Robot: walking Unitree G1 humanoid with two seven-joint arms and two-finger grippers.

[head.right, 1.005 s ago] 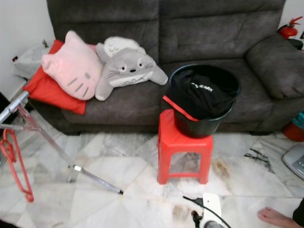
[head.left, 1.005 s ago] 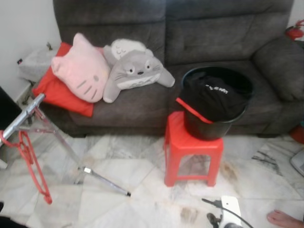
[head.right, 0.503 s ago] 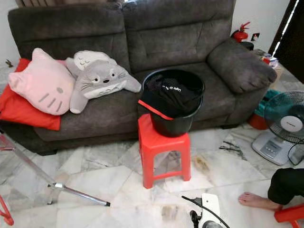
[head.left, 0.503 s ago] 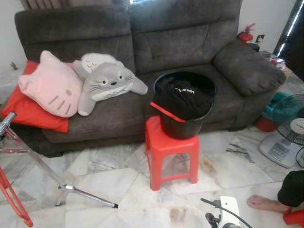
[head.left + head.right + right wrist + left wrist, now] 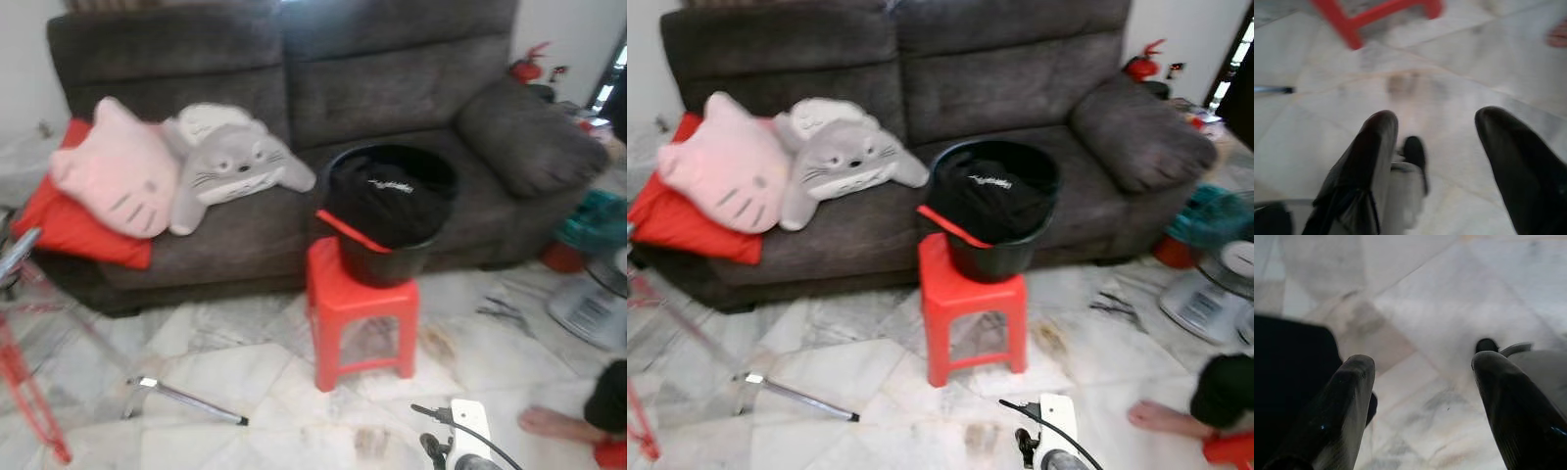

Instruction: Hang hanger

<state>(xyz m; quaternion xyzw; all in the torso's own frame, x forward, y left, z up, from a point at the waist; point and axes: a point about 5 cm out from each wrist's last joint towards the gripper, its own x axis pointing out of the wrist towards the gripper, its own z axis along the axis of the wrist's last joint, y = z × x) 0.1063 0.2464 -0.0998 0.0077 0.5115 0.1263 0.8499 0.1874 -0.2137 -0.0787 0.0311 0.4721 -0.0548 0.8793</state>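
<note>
A red hanger hangs from a silver drying rack at the far left, half cut off by the picture's edge and blurred. A black bucket full of dark clothes, with a red strip over its rim, stands on a red plastic stool in front of the sofa. My left gripper hangs open over the marble floor, with nothing between its fingers. My right gripper is open too, low over the floor near the stool's legs.
A dark grey sofa carries a pink cat cushion, a grey plush and a red cushion. A fan stands at the right. A person's bare foot rests at the lower right. My white right gripper with a cable shows at the bottom.
The whole picture swung right, then slightly back left, and is now blurred: the camera moved. The hanger still hangs on the rack; bucket and stool stay put.
</note>
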